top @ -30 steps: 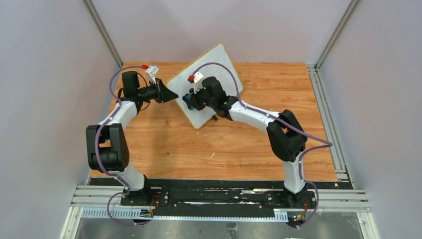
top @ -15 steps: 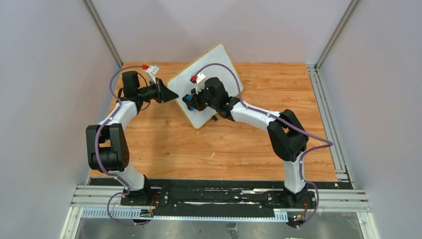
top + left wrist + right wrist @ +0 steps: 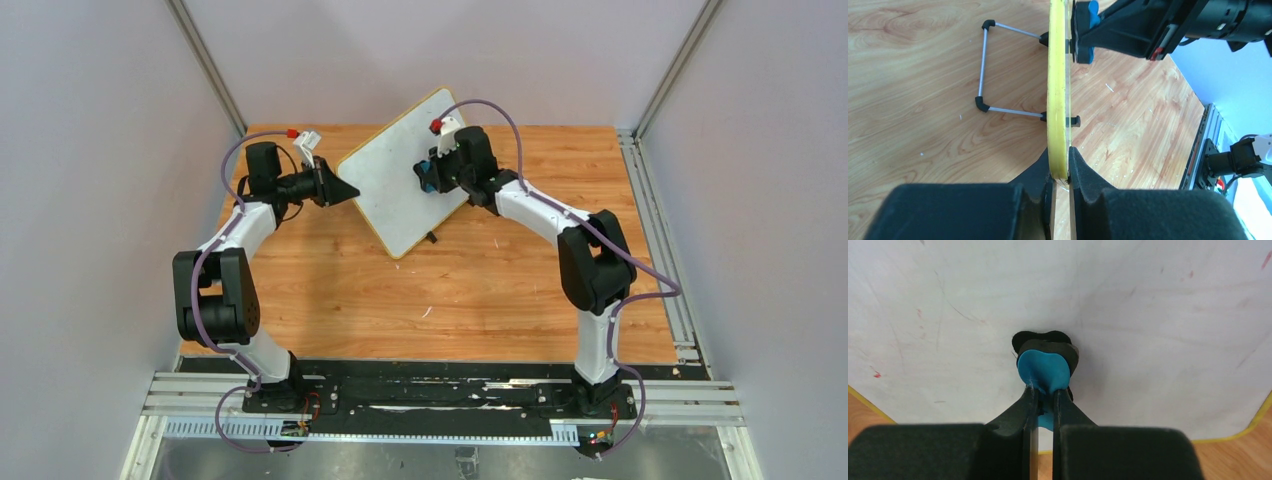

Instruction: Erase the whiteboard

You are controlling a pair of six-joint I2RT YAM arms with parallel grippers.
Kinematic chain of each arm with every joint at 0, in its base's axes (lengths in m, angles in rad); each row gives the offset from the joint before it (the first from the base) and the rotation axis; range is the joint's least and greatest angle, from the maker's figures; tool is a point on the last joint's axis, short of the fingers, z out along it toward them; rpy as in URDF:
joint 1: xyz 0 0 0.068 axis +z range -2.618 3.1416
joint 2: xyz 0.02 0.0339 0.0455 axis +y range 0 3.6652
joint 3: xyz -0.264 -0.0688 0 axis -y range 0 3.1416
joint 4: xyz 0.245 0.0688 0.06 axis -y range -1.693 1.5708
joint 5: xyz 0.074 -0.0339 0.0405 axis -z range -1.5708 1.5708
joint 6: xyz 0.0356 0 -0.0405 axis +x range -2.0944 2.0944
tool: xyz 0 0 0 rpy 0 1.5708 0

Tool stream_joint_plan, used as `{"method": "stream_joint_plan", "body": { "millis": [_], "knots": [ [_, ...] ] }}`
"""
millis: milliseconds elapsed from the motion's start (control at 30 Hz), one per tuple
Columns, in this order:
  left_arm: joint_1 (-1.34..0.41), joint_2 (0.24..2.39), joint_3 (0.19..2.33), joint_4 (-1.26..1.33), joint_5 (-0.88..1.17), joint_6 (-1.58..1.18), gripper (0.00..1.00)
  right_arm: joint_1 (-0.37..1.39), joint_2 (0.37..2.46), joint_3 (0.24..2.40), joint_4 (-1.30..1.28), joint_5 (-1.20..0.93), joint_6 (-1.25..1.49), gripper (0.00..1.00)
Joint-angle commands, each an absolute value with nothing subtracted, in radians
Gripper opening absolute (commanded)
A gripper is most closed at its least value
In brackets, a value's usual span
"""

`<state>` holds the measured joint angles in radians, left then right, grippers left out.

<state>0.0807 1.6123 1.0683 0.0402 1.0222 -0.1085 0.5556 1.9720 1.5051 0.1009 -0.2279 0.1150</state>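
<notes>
Right wrist shows right gripper point(image 3: 1044, 390) holding eraser point(image 3: 1043, 371) against whiteboard point(image 3: 1148, 315)

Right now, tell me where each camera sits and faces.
Top external: above and behind the bases, looking down on the table, both arms and the propped whiteboard.
Left wrist: on the left arm, sighting along the board's yellow edge, which the left gripper clamps.
Right wrist: on the right arm, facing the board's white face; the right gripper pinches the blue eraser.
Shared: the left wrist view also shows that eraser against the board.
</notes>
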Motion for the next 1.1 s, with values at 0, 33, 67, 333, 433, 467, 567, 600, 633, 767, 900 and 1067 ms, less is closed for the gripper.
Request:
{"method": "stream_joint_plan", "body": {
  "millis": [0,33,67,333,433,467,567,600,633,767,900,1067],
  "knots": [
    [0.065,1.622,1.076,0.012,1.008,-0.026,0.0,0.578,2.006,1.595,0.075,-0.231,0.086,0.01],
    [0.065,1.621,1.077,0.011,1.007,-0.026,0.0,0.585,2.017,1.601,0.075,-0.227,0.083,0.01],
    [0.065,1.621,1.077,0.008,1.007,-0.025,0.0,0.588,2.026,1.61,0.076,-0.226,0.08,0.0],
    [0.066,1.619,1.078,0.0,1.005,-0.018,0.0,0.597,2.11,1.774,0.005,-0.257,0.075,0.01],
    [0.064,1.622,1.079,0.0,1.003,-0.016,0.0,0.628,2.107,1.754,0.017,-0.259,0.073,0.01],
    [0.065,1.622,1.08,-0.001,1.005,-0.016,0.0,0.639,2.104,1.741,0.025,-0.258,0.074,0.0],
    [0.064,1.626,1.08,-0.001,1.005,-0.015,0.0,0.676,2.093,1.711,0.047,-0.258,0.079,0.0],
    [0.064,1.628,1.08,-0.001,1.005,-0.015,0.0,0.689,2.09,1.704,0.052,-0.257,0.08,0.01],
    [0.065,1.628,1.08,-0.001,1.006,-0.015,0.0,0.701,2.086,1.699,0.057,-0.256,0.082,0.01],
    [0.065,1.626,1.079,-0.002,1.005,-0.014,0.0,0.743,2.078,1.687,0.069,-0.264,0.09,0.01],
    [0.065,1.624,1.081,-0.004,1.006,-0.014,0.0,0.786,2.071,1.68,0.069,-0.27,0.088,0.01],
    [0.064,1.621,1.082,-0.004,1.009,-0.015,0.0,0.821,2.052,1.632,0.09,-0.263,0.087,0.0]
  ]
}}
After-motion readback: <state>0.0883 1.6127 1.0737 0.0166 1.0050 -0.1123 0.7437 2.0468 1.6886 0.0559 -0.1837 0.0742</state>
